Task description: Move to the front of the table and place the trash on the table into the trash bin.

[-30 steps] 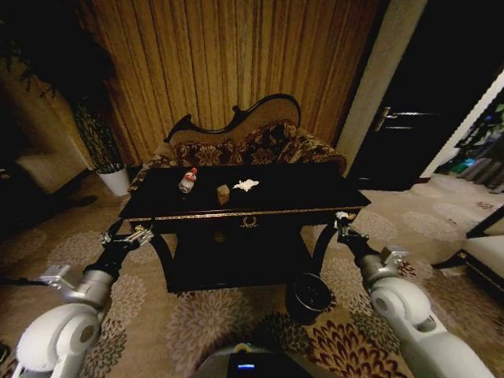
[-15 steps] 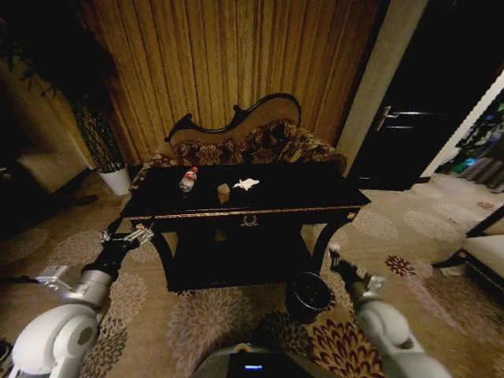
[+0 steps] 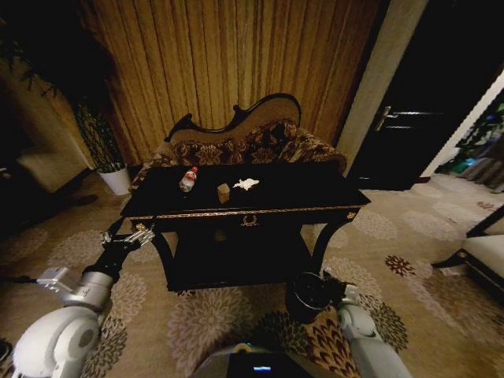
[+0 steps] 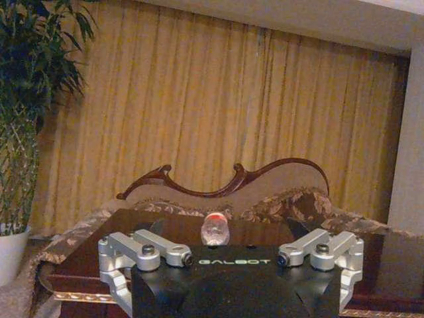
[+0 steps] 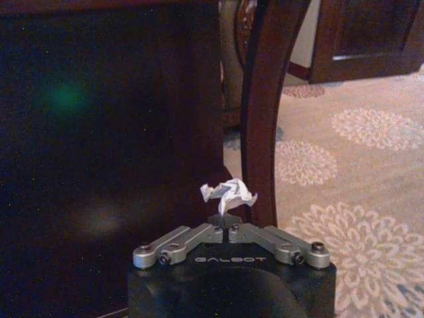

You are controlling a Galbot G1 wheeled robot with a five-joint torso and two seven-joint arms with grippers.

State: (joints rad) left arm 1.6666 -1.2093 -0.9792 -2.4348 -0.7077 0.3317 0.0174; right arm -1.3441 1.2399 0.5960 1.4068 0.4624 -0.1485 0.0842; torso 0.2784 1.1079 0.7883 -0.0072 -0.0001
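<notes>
On the glossy black table [image 3: 315, 193] lie a clear bottle with a red cap [image 3: 187, 179], a small brown box [image 3: 224, 192] and a crumpled white tissue [image 3: 246, 184]. The dark round trash bin [image 3: 308, 294] stands on the carpet by the table's front right leg. My right gripper [image 3: 332, 286] hangs low, right beside the bin. The right wrist view shows it shut on a crumpled piece of white paper in front of the table leg [image 5: 264, 99]. My left gripper [image 3: 128, 238] is open, held level with the table's left front corner and facing the bottle [image 4: 214, 230].
A floral sofa [image 3: 252, 146] with a curved dark frame stands behind the table against gold curtains. A white plant pot [image 3: 116, 179] sits at the far left. A dark door [image 3: 402, 118] is at the right. Patterned carpet surrounds the table.
My right arm has dropped from the table's front right corner down to the bin's side. The left arm and the things on the table have stayed put.
</notes>
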